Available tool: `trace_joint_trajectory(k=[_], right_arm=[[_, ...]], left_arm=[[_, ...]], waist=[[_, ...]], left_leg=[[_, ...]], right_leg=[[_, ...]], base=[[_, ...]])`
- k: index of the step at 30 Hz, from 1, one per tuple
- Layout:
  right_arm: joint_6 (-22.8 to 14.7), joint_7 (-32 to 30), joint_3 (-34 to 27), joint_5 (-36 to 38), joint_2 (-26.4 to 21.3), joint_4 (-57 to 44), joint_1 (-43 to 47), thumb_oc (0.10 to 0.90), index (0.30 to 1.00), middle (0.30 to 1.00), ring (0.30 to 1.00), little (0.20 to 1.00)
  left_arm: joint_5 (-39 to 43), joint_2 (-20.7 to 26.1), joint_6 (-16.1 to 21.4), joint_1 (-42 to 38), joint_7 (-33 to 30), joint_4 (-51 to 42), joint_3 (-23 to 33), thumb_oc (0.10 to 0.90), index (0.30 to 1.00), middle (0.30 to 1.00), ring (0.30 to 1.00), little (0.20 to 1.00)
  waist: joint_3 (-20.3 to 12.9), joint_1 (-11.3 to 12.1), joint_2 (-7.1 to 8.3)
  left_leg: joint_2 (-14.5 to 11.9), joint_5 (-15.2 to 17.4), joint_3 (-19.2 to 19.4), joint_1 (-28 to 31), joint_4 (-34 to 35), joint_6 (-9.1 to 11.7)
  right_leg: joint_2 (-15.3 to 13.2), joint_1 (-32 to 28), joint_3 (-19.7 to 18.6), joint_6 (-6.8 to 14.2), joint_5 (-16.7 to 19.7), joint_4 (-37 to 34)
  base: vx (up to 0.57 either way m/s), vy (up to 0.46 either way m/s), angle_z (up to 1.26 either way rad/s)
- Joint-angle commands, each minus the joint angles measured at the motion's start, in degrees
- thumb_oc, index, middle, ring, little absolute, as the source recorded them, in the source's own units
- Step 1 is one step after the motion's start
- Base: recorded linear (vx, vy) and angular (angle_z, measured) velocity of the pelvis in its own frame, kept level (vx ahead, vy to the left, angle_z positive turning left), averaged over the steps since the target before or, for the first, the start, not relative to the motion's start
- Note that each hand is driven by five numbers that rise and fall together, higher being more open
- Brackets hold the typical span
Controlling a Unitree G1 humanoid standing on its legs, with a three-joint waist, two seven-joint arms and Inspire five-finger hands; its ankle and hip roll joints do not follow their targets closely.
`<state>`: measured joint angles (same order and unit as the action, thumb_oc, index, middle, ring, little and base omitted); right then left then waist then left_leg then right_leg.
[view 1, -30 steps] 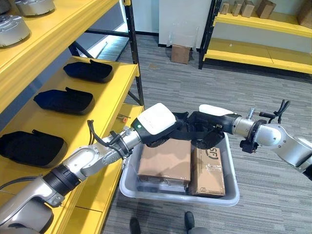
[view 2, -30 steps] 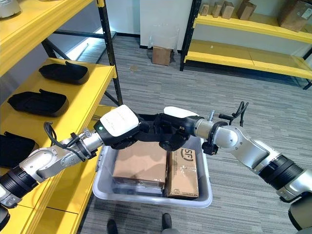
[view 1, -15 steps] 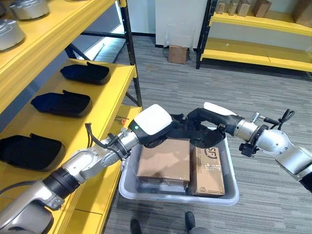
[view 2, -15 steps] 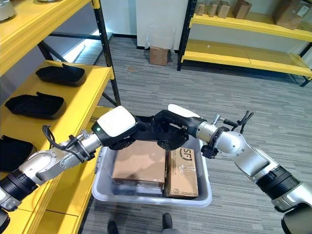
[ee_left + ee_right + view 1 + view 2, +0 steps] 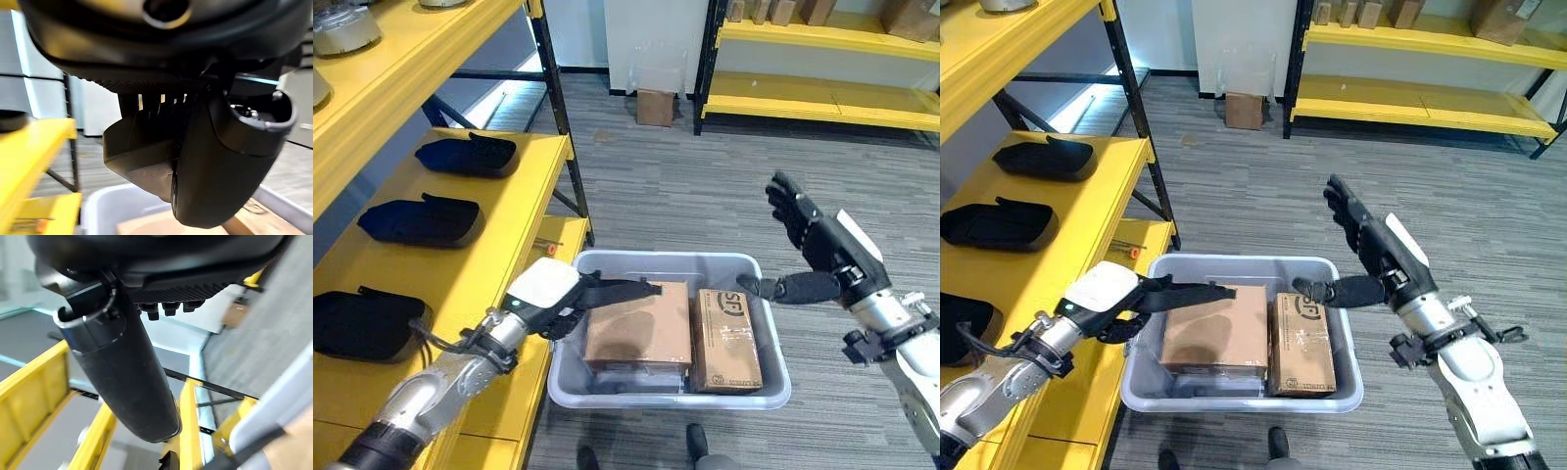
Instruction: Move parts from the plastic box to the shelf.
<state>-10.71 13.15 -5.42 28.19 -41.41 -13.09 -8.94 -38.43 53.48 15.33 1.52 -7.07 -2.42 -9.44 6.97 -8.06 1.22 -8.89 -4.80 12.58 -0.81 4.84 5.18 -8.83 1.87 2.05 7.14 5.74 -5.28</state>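
Note:
A grey plastic box (image 5: 656, 258) stands on the floor beside the yellow shelf (image 5: 509, 220). In it lie a larger cardboard box (image 5: 638, 323) and a narrower cardboard box (image 5: 726, 341), with dark items under them. My left hand (image 5: 548, 290) is at the plastic box's left rim, nearly closed, with straight fingers (image 5: 622, 288) stretched over the larger cardboard box. My right hand (image 5: 827, 245) is raised above the plastic box's right side, open and holding nothing, fingers spread upward and thumb pointing toward the boxes. Three black moulded parts (image 5: 421, 220) lie on the shelf.
Silver round parts (image 5: 347, 26) sit on the upper shelf level at the left. A second yellow rack (image 5: 822, 93) with cardboard boxes stands at the back, and a small cardboard box (image 5: 654, 106) rests on the carpet near it.
The two hands, close together above the plastic box before, have parted. The right hand rose to the right with open fingers. The left hand drew back toward the box's left rim. The camera shifted.

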Motion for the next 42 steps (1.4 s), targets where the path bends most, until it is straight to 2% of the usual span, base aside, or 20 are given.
trace_joint_trajectory(k=[1, 2, 6, 9, 13, 15, 20, 21, 22, 23, 25, 26, 27, 31, 32, 33, 35, 38, 40, 42], right_arm=[[-4.67, -0.32, -7.3, 1.31, -1.42, -5.25, 2.6, 0.9, 1.0, 1.0, 1.0, 1.0], [-4.73, -1.02, -7.99, 1.23, 0.81, -3.92, 1.32, 0.9, 1.0, 1.0, 1.0, 1.0], [-4.69, -2.1, -8.66, -0.22, 3.41, -2.83, -0.13, 0.9, 1.0, 1.0, 1.0, 1.0], [-4.46, -2.49, -8.0, -0.8, 4.2, -2.01, 0.15, 0.9, 1.0, 1.0, 1.0, 1.0], [-4.62, -3.13, -6.38, -1.67, 3.77, -1.7, 2.23, 0.9, 1.0, 1.0, 1.0, 1.0], [-5.03, -4.2, -2.88, -2.03, 3.7, -1.1, 6.55, 0.9, 1.0, 1.0, 1.0, 1.0], [-5.55, -4.86, 1.13, -2.5, 3.03, -0.67, 11.43, 0.9, 1.0, 1.0, 1.0, 1.0], [-5.74, -5.22, 2.68, -2.72, 2.26, -0.99, 13.34, 0.9, 1.0, 1.0, 1.0, 1.0], [-5.73, -5.27, 3.4, -2.09, 1.56, -1.02, 14.7, 0.9, 1.0, 1.0, 1.0, 1.0], [-5.63, -4.91, 3.69, -1.24, 0.77, -1.44, 15.5, 0.9, 1.0, 1.0, 1.0, 1.0], [-5.46, -4.92, 2.62, -1.55, -0.37, -1.92, 14.98, 0.9, 1.0, 1.0, 1.0, 1.0], [-5.45, -4.92, 2.59, -1.55, -0.37, -1.94, 14.96, 0.9, 1.0, 1.0, 1.0, 1.0], [-5.87, -6.11, 1.05, -2.37, -0.52, -1.75, 14.12, 0.9, 1.0, 1.0, 1.0, 1.0], [-6.67, -6.8, -1.98, -1.9, 1.11, -2.08, 11.19, 0.9, 1.0, 1.0, 1.0, 1.0], [-6.84, -6.96, -3.35, -1.74, 2.19, -2.02, 9.42, 0.9, 1.0, 1.0, 1.0, 1.0], [-6.81, -6.94, -3.56, -1.74, 2.19, -2.16, 9.17, 0.9, 1.0, 1.0, 1.0, 1.0], [-6.63, -7.31, -5.54, -1.64, 3.62, -2.09, 6.83, 0.9, 1.0, 1.0, 1.0, 1.0], [-6.66, -8.07, -9.27, -1.81, 5.61, -1.69, 3.0, 0.9, 1.0, 1.0, 1.0, 1.0], [-6.55, -8.67, -10.78, -2.2, 6.5, -1.28, 1.63, 0.9, 1.0, 1.0, 1.0, 1.0], [-6.53, -8.82, -11.02, -2.52, 7.02, -1.29, 1.25, 0.9, 1.0, 1.0, 1.0, 1.0]], left_arm=[[3.86, 2.92, 1.95, -3.64, -4.79, -6.25, 8.68, 0.4, 0.3, 0.3, 0.3, 0.3], [3.94, 2.7, 2.23, -1.24, -5.15, -7.95, 11.5, 0.4, 0.3, 0.3, 0.3, 0.3], [4.3, 3.0, 2.69, 3.22, -5.63, -11.48, 17.12, 0.4, 0.3, 0.3, 0.3, 0.3], [5.11, 3.39, 2.84, 5.91, -5.41, -14.52, 20.87, 0.4, 0.3, 0.3, 0.3, 0.3], [5.92, 3.63, 2.65, 8.01, -5.65, -16.38, 24.19, 0.4, 0.3, 0.3, 0.3, 0.3], [6.58, 3.27, 1.96, 10.6, -6.29, -17.47, 27.18, 0.4, 0.3, 0.3, 0.3, 0.3], [6.43, 2.41, 1.41, 13.37, -6.62, -18.17, 29.8, 0.4, 0.3, 0.3, 0.3, 0.3], [6.68, 1.99, 1.28, 14.34, -6.64, -18.45, 30.46, 0.4, 0.3, 0.3, 0.3, 0.3], [6.86, 1.87, 1.18, 14.42, -6.67, -18.54, 30.67, 0.4, 0.3, 0.3, 0.3, 0.3], [6.66, 1.97, 1.21, 14.19, -7.18, -18.37, 30.76, 0.4, 0.3, 0.3, 0.3, 0.3], [5.94, 2.59, 1.08, 14.14, -6.73, -18.68, 30.7, 0.4, 0.3, 0.3, 0.3, 0.3], [5.94, 2.59, 1.07, 14.13, -6.72, -18.68, 30.68, 0.4, 0.3, 0.3, 0.3, 0.3], [5.39, 2.76, 1.57, 14.19, -6.63, -19.16, 30.82, 0.4, 0.3, 0.3, 0.3, 0.3], [5.35, 1.42, 2.02, 13.41, -6.95, -19.72, 31.24, 0.4, 0.3, 0.3, 0.3, 0.3], [5.12, 0.74, 2.09, 12.13, -7.2, -19.97, 31.27, 0.4, 0.3, 0.3, 0.3, 0.3], [5.1, 0.75, 2.06, 11.99, -7.17, -19.98, 31.06, 0.4, 0.3, 0.3, 0.3, 0.3], [4.96, 0.09, 2.11, 10.83, -7.33, -20.1, 31.24, 0.4, 0.3, 0.3, 0.3, 0.3], [4.33, -0.21, 2.02, 9.34, -7.62, -20.17, 31.58, 0.4, 0.3, 0.3, 0.3, 0.3], [4.37, -0.47, 2.13, 9.63, -7.49, -20.34, 31.8, 0.4, 0.3, 0.3, 0.3, 0.3], [3.95, -0.34, 2.15, 10.25, -7.68, -20.88, 32.25, 0.4, 0.3, 0.3, 0.3, 0.3]], waist=[[-4.88, -0.68, -1.05], [-4.72, -0.77, -1.55], [-4.39, -0.99, -2.77], [-3.76, -0.9, -3.8], [-2.2, -0.5, -4.8], [0.29, 1.13, -5.46], [1.89, 2.81, -5.07], [3.24, 4.44, -4.93], [4.09, 5.02, -5.03], [4.63, 5.49, -4.92], [4.35, 5.86, -4.29], [4.28, 5.78, -4.34], [4.42, 6.16, -3.78], [4.13, 4.41, -3.72], [3.61, 3.32, -3.92], [3.7, 3.12, -4.07], [2.93, 1.8, -4.74], [1.84, -0.62, -6.64], [1.47, -0.48, -6.67], [1.39, -0.15, -6.42]], left_leg=[[-3.67, 4.15, 2.3, 4.37, 0.16, 2.72], [-3.67, 4.11, 2.33, 4.4, 0.16, 2.72], [-3.67, 3.87, 2.4, 4.64, 0.16, 2.74], [-4.07, 3.35, 2.35, 5.04, 0.16, 2.79], [-5.35, 2.11, 2.3, 5.29, 0.16, 2.82], [-7.59, -0.08, 1.66, 4.57, -0.4, 2.75], [-9.8, -3.31, 0.24, 2.77, -1.16, 3.3], [-10.25, -7.01, -1.62, 1.35, -1.02, 3.85], [-9.89, -9.51, -3.29, -0.5, -0.66, 3.93], [-8.92, -10.71, -4.36, -2.57, -0.37, 4.11], [-6.27, -9.51, -3.64, -4.56, -0.37, 3.34], [-6.28, -9.56, -3.75, -4.69, -0.37, 3.33], [-4.56, -7.27, -3.39, -4.53, -1.5, 3.34], [-6.19, -3.06, -3.13, -1.27, -7.9, 3.58], [-7.94, -2.93, -2.08, 2.04, -10.9, 3.87], [-8.08, -2.85, -2.5, 1.98, -11.05, 3.96], [-9.05, -2.1, -2.32, 6.34, -11.87, 4.62], [-7.84, 1.16, -0.15, 8.78, -6.69, 4.53], [-7.19, 4.37, 1.54, 7.89, -5.22, 4.11], [-6.43, 6.15, 2.16, 7.73, -5.27, 3.55]], right_leg=[[-3.37, -5.36, 1.81, 3.95, -6.34, 0.28], [-3.36, -5.31, 1.72, 3.89, -6.43, 0.28], [-3.22, -5.44, 1.21, 3.51, -6.66, 0.28], [-2.64, -5.57, 0.59, 2.81, -7.5, 1.13], [-1.1, -2.96, -0.18, 1.26, -10.36, 7.16], [2.34, 1.89, -0.84, -1.05, -13.9, 15.37], [4.92, 5.11, -0.28, -3.09, -16.12, 20.09], [5.75, 5.4, 0.93, -4.08, -16.81, 20.42], [5.84, 6.08, 1.88, -4.44, -16.33, 20.0], [5.27, 6.54, 3.18, -4.59, -16.16, 19.1], [3.88, 5.87, 6.05, -5.01, -16.1, 17.0], [3.89, 5.87, 6.16, -5.01, -16.01, 16.87], [2.51, 4.77, 8.37, -5.01, -15.64, 15.06], [0.74, 4.27, 12.69, -5.49, -14.0, 12.58], [-0.02, 5.22, 15.44, -5.93, -13.61, 12.82], [0.05, 4.96, 15.83, -5.96, -13.76, 12.87], [-0.7, 6.14, 17.65, -5.48, -14.29, 13.32], [-2.83, 8.41, 21.6, -4.02, -12.87, 15.78], [-4.18, 8.01, 22.37, -2.93, -11.77, 16.21], [-5.02, 7.45, 22.38, -2.14, -10.5, 15.9]], base=[[0.0, -0.033, -0.03], [0.0, -0.037, -0.02], [0.0, -0.045, -0.01], [-0.03, -0.081, -0.03], [-0.1, -0.102, -0.08], [-0.21, -0.255, -0.11], [-0.14, -0.255, -0.18], [-0.21, -0.288, -0.08], [-0.3, -0.341, 0.19], [-0.27, -0.228, 0.59], [-0.16, -0.179, 1.16], [-0.14, -0.18, 1.48], [-0.17, -0.148, 1.14], [-0.19, -0.056, 1.23], [-0.14, 0.006, 1.09], [-0.11, 0.049, 0.83], [-0.12, 0.116, 0.99], [-0.14, 0.233, 1.01], [0.01, 0.206, 0.68], [0.04, 0.212, 0.49]])
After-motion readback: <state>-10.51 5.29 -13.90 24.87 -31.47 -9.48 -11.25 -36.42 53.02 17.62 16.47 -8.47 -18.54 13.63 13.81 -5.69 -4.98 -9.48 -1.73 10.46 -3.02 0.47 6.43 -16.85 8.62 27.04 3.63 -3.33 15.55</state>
